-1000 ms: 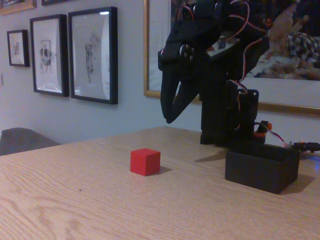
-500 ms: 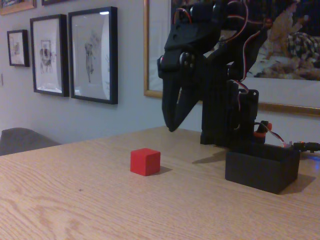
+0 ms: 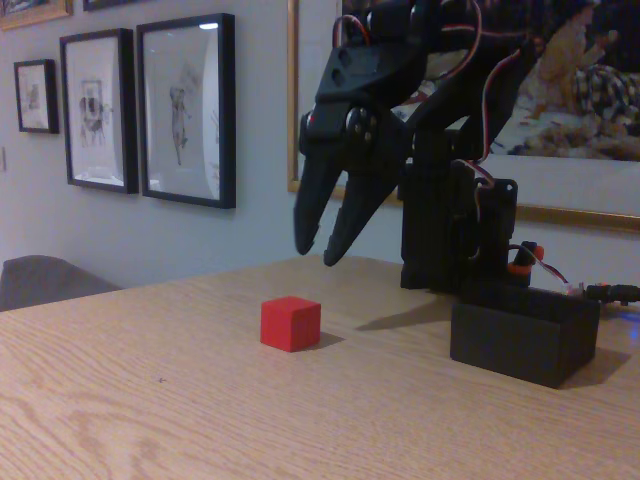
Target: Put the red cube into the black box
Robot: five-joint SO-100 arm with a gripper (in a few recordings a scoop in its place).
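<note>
The red cube [image 3: 291, 323] sits on the wooden table [image 3: 200, 400], left of centre in the fixed view. The black box [image 3: 524, 335] stands on the table to its right, open top up, its inside hidden from this low angle. My black gripper [image 3: 320, 250] hangs in the air above and slightly right of the cube, fingers pointing down and spread apart, open with nothing between them. A clear gap separates the fingertips from the cube's top.
The arm's black base [image 3: 460, 240] stands just behind the box, with cables [image 3: 600, 292] at the right edge. Framed pictures [image 3: 185, 110] hang on the wall behind. A grey chair back [image 3: 45, 280] shows past the table's left edge.
The gripper has swung left toward the cube and its fingers have spread apart from a nearly closed stance. Cube and box have not moved.
</note>
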